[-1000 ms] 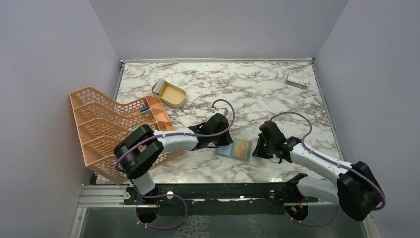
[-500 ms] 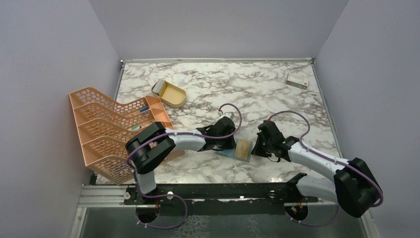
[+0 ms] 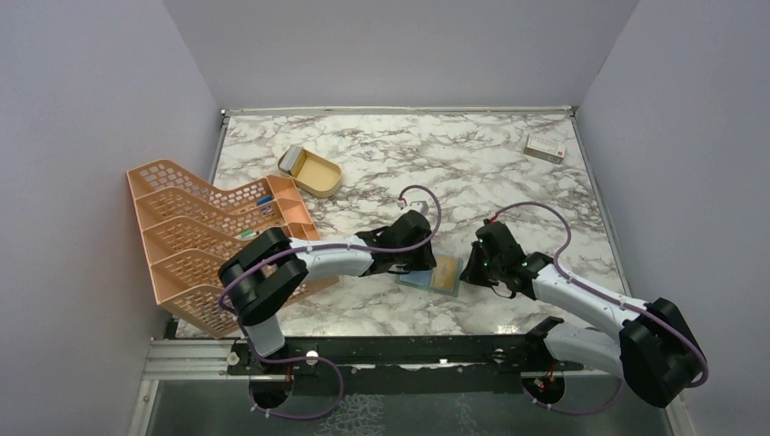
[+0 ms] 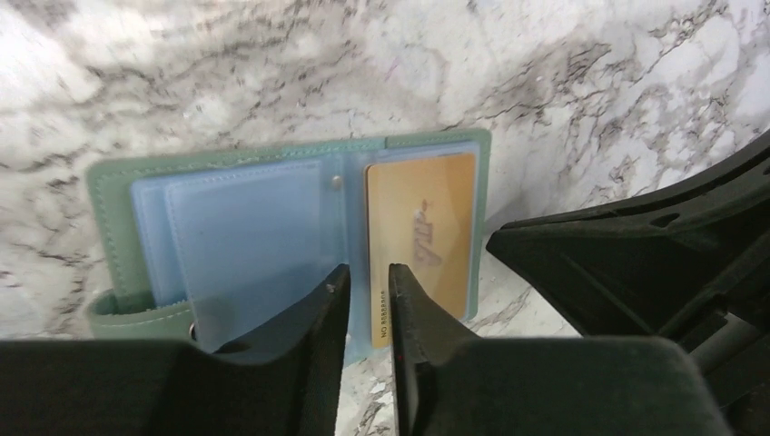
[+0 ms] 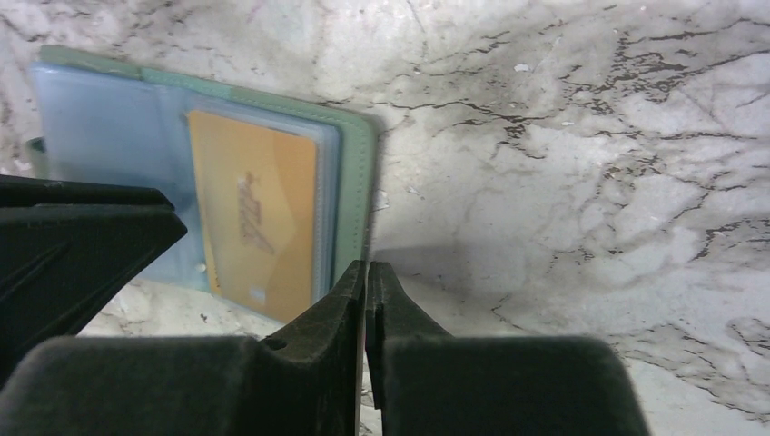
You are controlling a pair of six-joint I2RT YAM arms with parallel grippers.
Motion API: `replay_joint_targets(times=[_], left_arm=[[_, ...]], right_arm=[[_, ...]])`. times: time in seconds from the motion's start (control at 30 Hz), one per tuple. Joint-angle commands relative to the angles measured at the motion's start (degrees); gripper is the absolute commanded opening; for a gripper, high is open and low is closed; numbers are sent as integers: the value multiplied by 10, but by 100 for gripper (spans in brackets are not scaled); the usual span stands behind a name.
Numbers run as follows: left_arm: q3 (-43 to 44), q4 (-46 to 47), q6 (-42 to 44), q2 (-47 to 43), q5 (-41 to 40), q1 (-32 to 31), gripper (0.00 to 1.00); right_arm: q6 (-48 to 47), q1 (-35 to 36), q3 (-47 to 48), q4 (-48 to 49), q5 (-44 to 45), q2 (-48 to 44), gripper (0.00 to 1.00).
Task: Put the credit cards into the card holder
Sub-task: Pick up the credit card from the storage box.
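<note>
The card holder [image 3: 419,276] lies open on the marble near the front middle, with pale blue sleeves inside and a grey-green rim. One tan-orange credit card [image 3: 446,273] lies on its right half, and also shows in the left wrist view [image 4: 422,232] and the right wrist view [image 5: 259,213]. My left gripper [image 3: 420,261] is low over the holder's far edge, its jaws a narrow gap apart [image 4: 368,282] over the card's left edge. My right gripper [image 3: 472,270] is shut and empty, its tips [image 5: 366,272] at the holder's right rim [image 5: 361,173]. No other cards are in view.
An orange mesh rack [image 3: 209,241] stands at the left, close to my left arm. An open gold oval tin [image 3: 311,171] sits behind it. A white box with a red mark [image 3: 545,147] lies at the far right corner. Side walls enclose the table.
My left gripper has stayed over the card holder. My right gripper has stayed at its right rim. The card looks narrower from above than a second ago.
</note>
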Motion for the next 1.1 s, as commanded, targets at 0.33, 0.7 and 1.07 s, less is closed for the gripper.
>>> replay_joint_targets(times=[0.33,0.7,1.07], left_arm=[[227,-285,263,-47,-196,70,48],[328,-312,452,20,-314,234,61],[466,-301,574,167,-375,361,56]], right_arm=[[-76,3,47,-15,-110,-114,24],[-157,2,118,-45,-140,-193,39],[-179,3,147,-58,-101,-152,38]])
